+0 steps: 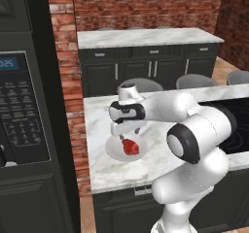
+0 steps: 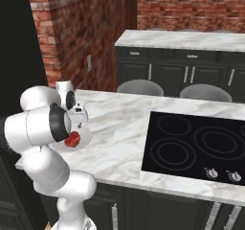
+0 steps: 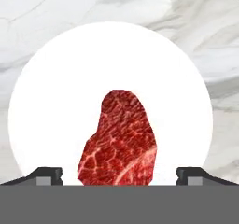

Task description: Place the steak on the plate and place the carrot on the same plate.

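Observation:
The steak (image 3: 119, 141), a red marbled chunk, lies on the round white plate (image 3: 56, 101) at the left end of the marble counter. My gripper (image 3: 119, 176) hovers just above it, open, with one fingertip (image 3: 46, 175) on each side of the meat and well clear of it. From the left base view the steak (image 1: 130, 146) rests on the plate (image 1: 114, 150) right under the gripper (image 1: 127, 136). In the right base view my arm covers part of the plate (image 2: 85, 137), and the steak (image 2: 72, 139) peeks out beside it. The carrot is out of view.
A black cooktop (image 2: 191, 145) is set into the counter to the right of the plate. The counter's left edge (image 1: 87, 144) runs close to the plate, beside a brick pillar (image 1: 68, 72) and a dark oven wall (image 1: 19, 110). Grey stools (image 2: 140, 86) stand behind the counter.

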